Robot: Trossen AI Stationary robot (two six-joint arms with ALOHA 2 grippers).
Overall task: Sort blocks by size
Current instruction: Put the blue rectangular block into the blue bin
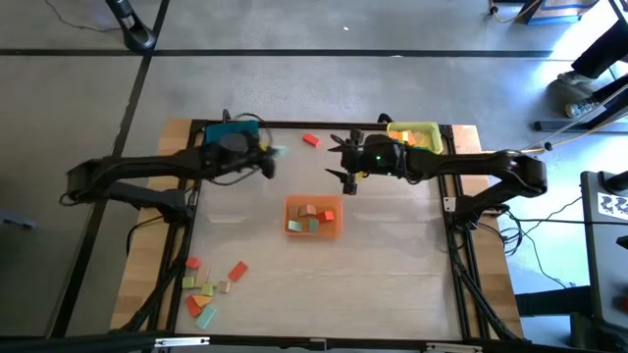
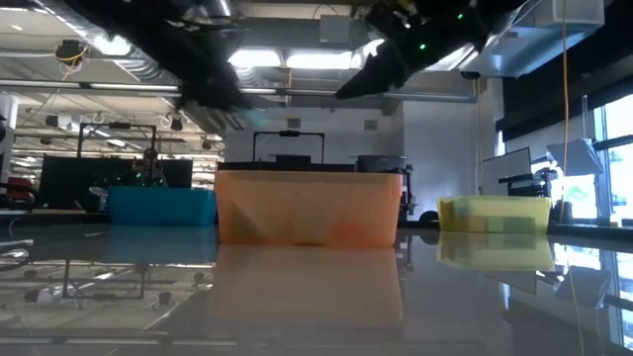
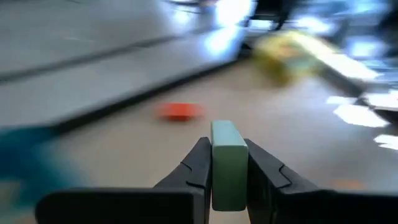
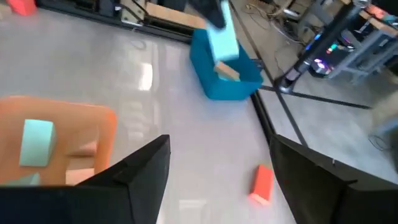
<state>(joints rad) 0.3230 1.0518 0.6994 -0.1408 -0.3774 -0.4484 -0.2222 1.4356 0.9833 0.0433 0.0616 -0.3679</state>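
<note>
Left tool: the left tool (image 3: pixel 229 163) is clenched on a pale green block (image 3: pixel 228 163), the block standing upright between the two fingers and poking out past the tips. From above, this tool (image 1: pixel 267 157) hangs at the back of the counter, just beside the blue tray (image 1: pixel 232 128).

Right tool: the right tool (image 1: pixel 342 160) has its fingers spread and nothing between them; it hovers above the counter between the orange tray (image 1: pixel 337 228) and the yellow tray (image 1: pixel 432 130).

Blue tray: the right wrist view shows a tan block (image 4: pixel 227 71) already inside the blue tray (image 4: pixel 242 87), with the pale green block (image 4: pixel 221 38) held just above it.

Orange tray: mid-counter, carrying several blocks, a pale green one (image 4: pixel 36 142) among them.

Loose blocks: a red block (image 1: pixel 311 140) lies alone near the back edge; a cluster of mixed blocks (image 1: pixel 206 286) waits at the front left, well apart from all trays.

Counter: pale, glossy counter (image 1: pixel 392 275), mostly bare between trays.

Step in hand, as I read it: dropping the green block into the blue tray.

How to do it well: get the block fully over the tray's opening, not its rim, before releasing. Keep the block upright so it falls clear of the tan one. Lower it close in so it won't bounce out. Open the fingers cleanly, then lift straight up.

Watch for: the rim catching a corner and tipping the block onto the counter.
</note>
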